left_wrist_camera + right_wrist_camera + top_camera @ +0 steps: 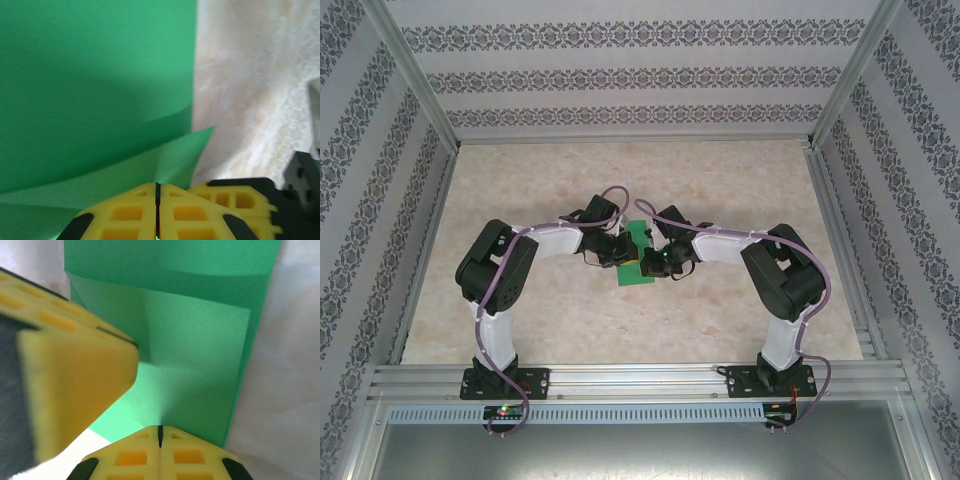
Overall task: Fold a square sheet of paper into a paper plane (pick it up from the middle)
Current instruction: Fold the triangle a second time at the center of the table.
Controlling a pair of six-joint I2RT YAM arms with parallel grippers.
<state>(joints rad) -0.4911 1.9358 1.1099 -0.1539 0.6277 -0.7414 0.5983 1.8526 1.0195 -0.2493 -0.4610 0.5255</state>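
My left gripper [157,195] and right gripper [160,435], the left slightly open and the right closed, meet centre-frame on the square sheet of paper [90,75] (pressing its crease, I judge); any pinch is unconfirmed.

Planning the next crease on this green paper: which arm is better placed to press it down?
Probably left: the left gripper, slightly open, reaches over the folded layers of the green paper, while the right gripper sits shut at its edge.

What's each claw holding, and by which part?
Only the right looks shut on the green paper: left claw is slightly open at a raised flap's edge, right claw pinches its near edge.
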